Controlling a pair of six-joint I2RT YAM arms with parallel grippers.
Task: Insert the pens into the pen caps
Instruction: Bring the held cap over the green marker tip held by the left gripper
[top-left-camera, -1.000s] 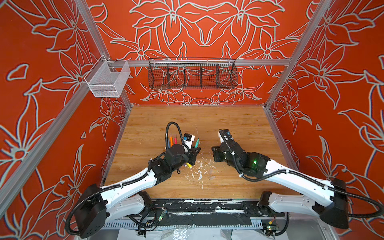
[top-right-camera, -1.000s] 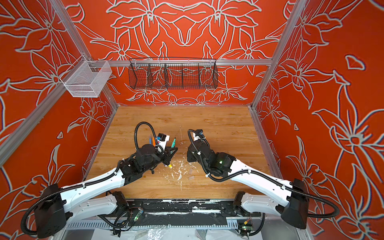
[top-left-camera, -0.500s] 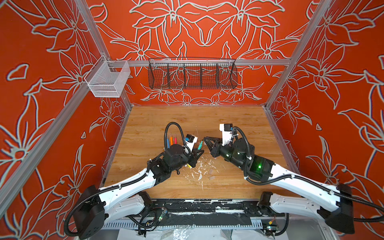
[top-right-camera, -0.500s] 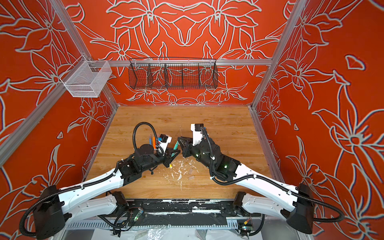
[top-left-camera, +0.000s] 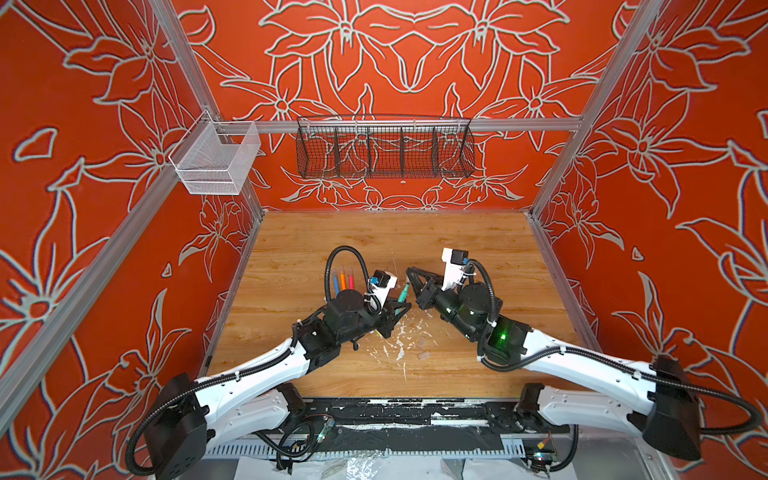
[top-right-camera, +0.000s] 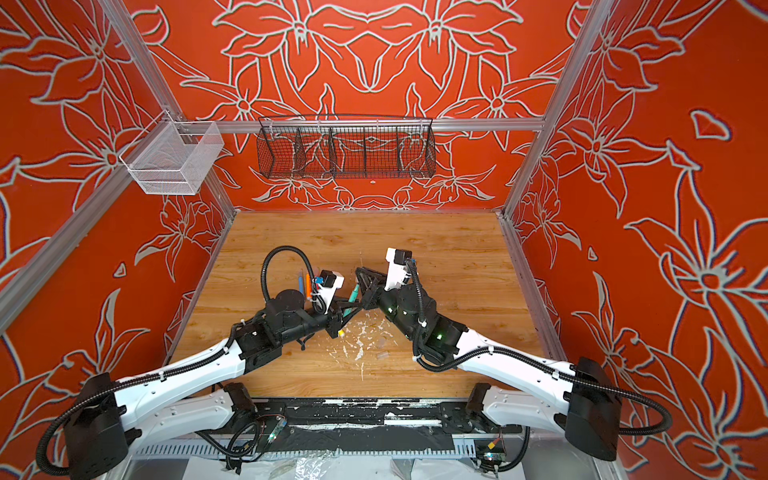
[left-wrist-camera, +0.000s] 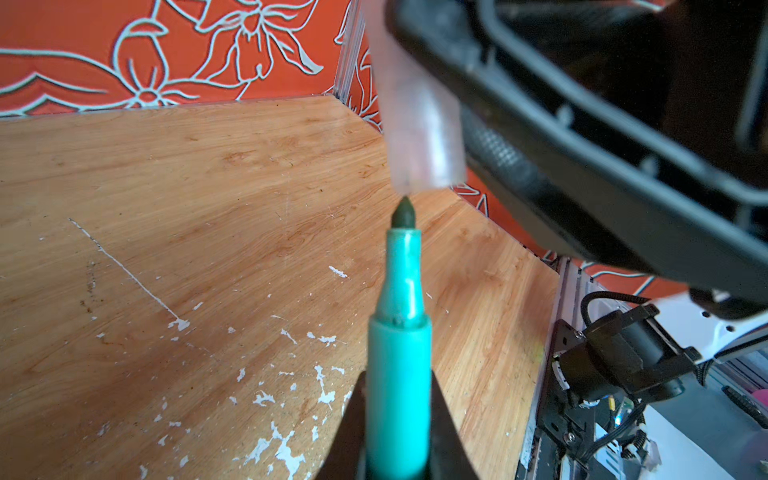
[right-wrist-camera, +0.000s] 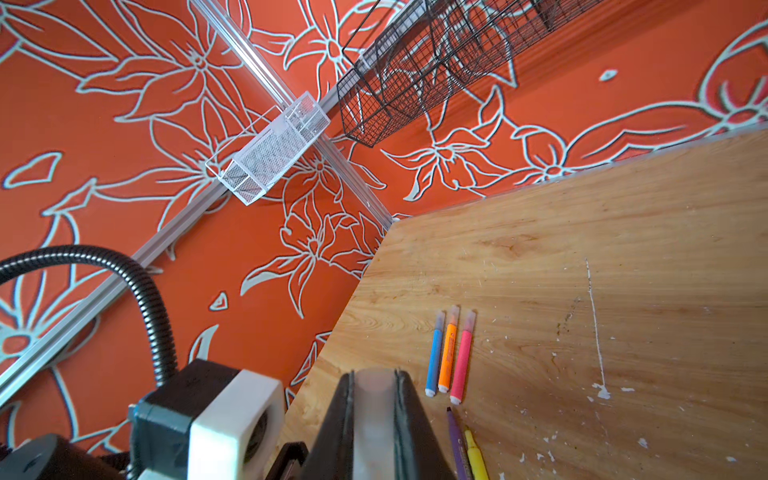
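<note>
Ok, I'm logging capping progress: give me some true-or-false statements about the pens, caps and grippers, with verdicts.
1. The left gripper is shut on the green pen. True.
2. The green pen's tip sits deep inside the clear cap. False: it is just at the cap's mouth.
3. The right gripper holds that cap. True.
4. The blue pen, orange pen and pink pen lie uncapped. False: each wears a cap.
5. The purple pen and yellow pen lie uncapped. True.
</note>
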